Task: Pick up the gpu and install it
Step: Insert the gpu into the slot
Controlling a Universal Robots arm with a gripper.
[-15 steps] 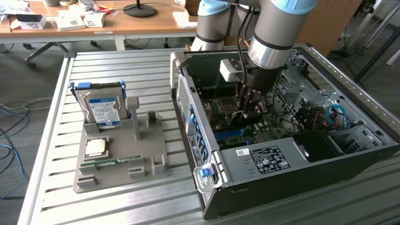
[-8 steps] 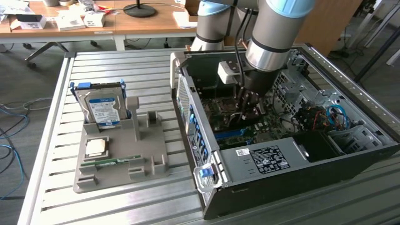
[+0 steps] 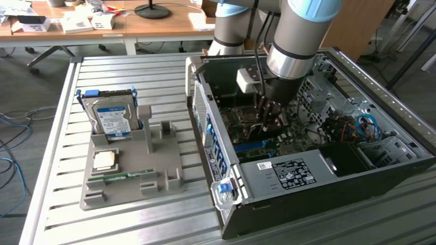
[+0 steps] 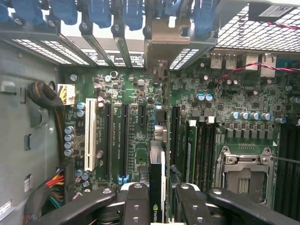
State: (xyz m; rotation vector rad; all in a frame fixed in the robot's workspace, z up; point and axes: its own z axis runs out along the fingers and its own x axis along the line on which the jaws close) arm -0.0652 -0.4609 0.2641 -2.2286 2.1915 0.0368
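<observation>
**Gpu held on edge over the board, inside the case**

The claw (image 4: 161,206) is clamped on the gpu (image 4: 157,190). Its dark fingers (image 4: 136,204) press on either flat side of the thin black card, which hangs on edge between them. The card's silvery bracket (image 4: 161,40) sits at the far end, against the row of rear openings with blue latches. In the exterior view the claw (image 3: 269,115) is well down inside the open computer case (image 3: 299,173), with the grey arm (image 3: 299,41) rising above it.

Under the card lies the green motherboard (image 4: 122,84), with long black slots (image 4: 125,140) and a white one (image 4: 88,140) running parallel to the card. I cannot tell whether the card's lower edge has reached its slot.

To seat it well, I judge the card should stay parallel to the slot and go straight down with even pressure. The bracket should slide into its rear opening without catching, and no tilt should load one end first.

The case stands on a slatted metal surface (image 3: 136,66). Beside it is a grey tray (image 3: 129,191) holding a blue-labelled hard drive (image 3: 112,120), a square chip (image 3: 105,161) and a green memory stick (image 3: 126,177). Behind is a cluttered wooden desk (image 3: 156,28), and loose cables (image 3: 10,132) lie on the floor.
</observation>
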